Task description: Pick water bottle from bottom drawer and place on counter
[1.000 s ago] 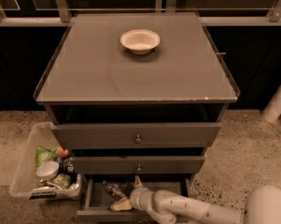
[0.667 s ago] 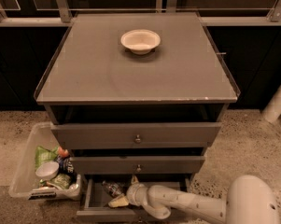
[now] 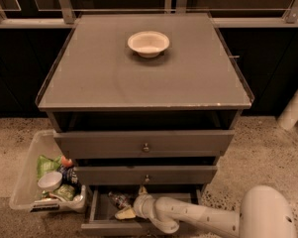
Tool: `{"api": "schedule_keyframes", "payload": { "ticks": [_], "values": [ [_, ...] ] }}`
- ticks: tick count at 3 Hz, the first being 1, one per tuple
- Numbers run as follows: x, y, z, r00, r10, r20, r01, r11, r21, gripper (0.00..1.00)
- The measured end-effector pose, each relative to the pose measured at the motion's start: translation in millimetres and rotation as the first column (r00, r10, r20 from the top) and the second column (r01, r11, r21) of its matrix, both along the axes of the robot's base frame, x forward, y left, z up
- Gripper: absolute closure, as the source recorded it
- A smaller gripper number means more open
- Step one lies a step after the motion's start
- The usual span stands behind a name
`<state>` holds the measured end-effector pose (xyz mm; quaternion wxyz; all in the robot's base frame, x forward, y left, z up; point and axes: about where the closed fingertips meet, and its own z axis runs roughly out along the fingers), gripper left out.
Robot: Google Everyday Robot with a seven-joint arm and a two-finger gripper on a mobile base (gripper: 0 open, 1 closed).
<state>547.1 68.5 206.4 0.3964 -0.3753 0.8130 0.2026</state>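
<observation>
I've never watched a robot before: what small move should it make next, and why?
Probably ease the gripper closer around the water bottle, which lies in the open bottom drawer right beside it and is not yet lifted. The counter above has room beside the bowl.

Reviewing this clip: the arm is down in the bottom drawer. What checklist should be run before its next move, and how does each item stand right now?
1. Bottom drawer pulled out: ok.
2. Water bottle in the drawer, lying towards its left side: ok.
3. End effector down inside the drawer, right beside the bottle: ok.
4. Secure hold on the bottle: not yet, the gripper is open.
5. Free room on the counter: ok. Only a white bowl sits on it, near the back.
6. Clearance under the middle drawer for lifting out: cannot tell.
</observation>
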Motion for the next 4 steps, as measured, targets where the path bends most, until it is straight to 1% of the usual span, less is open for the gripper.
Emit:
{"api": "schedule_keyframes", "payload": {
  "ticks": [1,2,4],
  "values": [
    [8,10,-4,0.9986,-0.012,0.052,0.014,0.999,-0.040,0.00],
    [6,14,-12,0.9985,-0.018,0.051,0.020,0.999,-0.046,0.00],
    [9,16,-24,0.9968,-0.026,0.075,0.032,0.997,-0.075,0.00]
  ]
}}
